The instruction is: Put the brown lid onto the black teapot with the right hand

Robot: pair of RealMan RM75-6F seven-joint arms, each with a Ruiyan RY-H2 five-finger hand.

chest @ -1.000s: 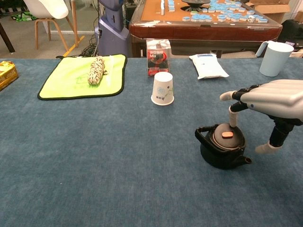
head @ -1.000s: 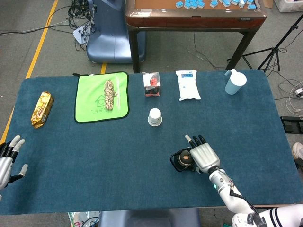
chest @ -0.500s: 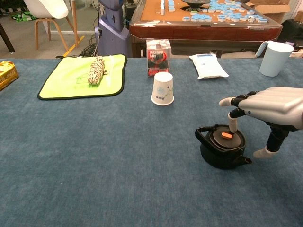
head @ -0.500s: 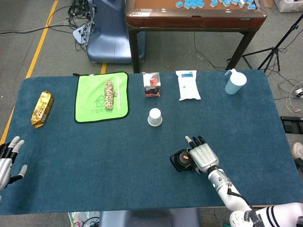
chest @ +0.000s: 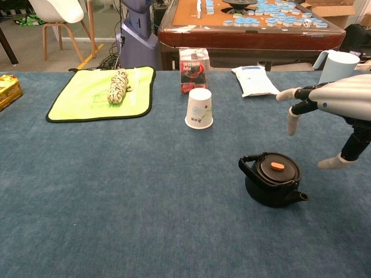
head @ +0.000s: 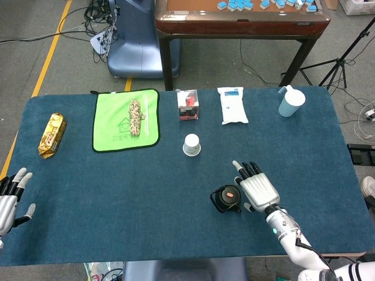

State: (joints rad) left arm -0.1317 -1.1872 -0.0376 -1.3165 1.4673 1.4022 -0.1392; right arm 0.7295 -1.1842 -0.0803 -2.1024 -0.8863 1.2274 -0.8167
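The brown lid [chest: 278, 169] sits on the black teapot [chest: 272, 180], seated flat as far as I can tell. The right hand [chest: 336, 110] hovers above, fingers spread, holding nothing. The left hand [head: 9, 196] is open too. Risk: low fingers could clip the handle and knock the lid askew.

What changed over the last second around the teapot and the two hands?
The right robot hand lifted up and away to the right of the black teapot, its fingers no longer touching the brown lid. It holds nothing. The lid settled flat onto the teapot, which did not move. The left robot hand and the paper cup stayed put.
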